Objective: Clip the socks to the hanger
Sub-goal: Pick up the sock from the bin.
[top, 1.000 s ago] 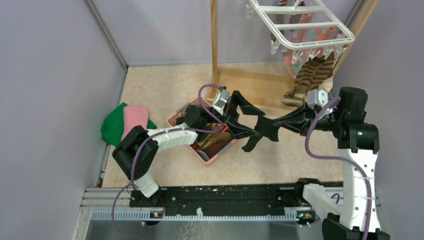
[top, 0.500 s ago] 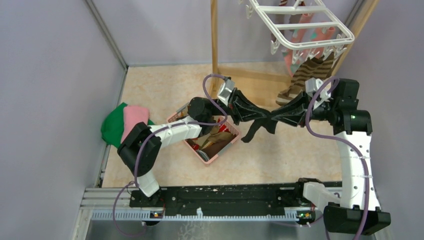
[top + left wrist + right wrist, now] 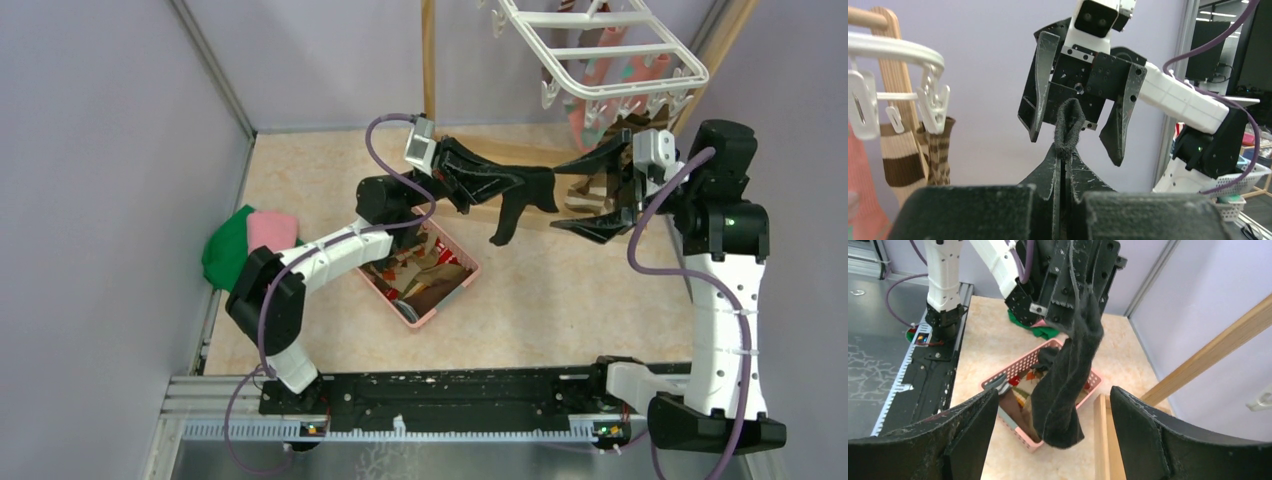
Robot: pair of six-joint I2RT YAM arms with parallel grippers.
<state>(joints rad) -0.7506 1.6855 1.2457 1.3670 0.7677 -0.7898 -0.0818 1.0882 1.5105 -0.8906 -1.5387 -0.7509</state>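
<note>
1. Left pincer (image 3: 1064, 155) is clamped on the black sock (image 3: 1069, 127); a loop of fabric pokes up above the tips.
2. Right pincer (image 3: 1075, 150) faces it, jaws spread wide either side of the loop, not touching it.
3. Upper left: white hanger (image 3: 898, 47) with clips (image 3: 935, 107) dangling; brown/cream striped socks (image 3: 898, 160) hang beneath.

The hanger (image 3: 600, 50) runs off the overhead view's top edge. The right gripper (image 3: 553, 200) covers most of the striped socks (image 3: 898, 160) at the far right. The left gripper (image 3: 1064, 149) hides the black sock's (image 3: 1068, 380) pinched end. The basket's (image 3: 445, 298) contents are indistinct.
</note>
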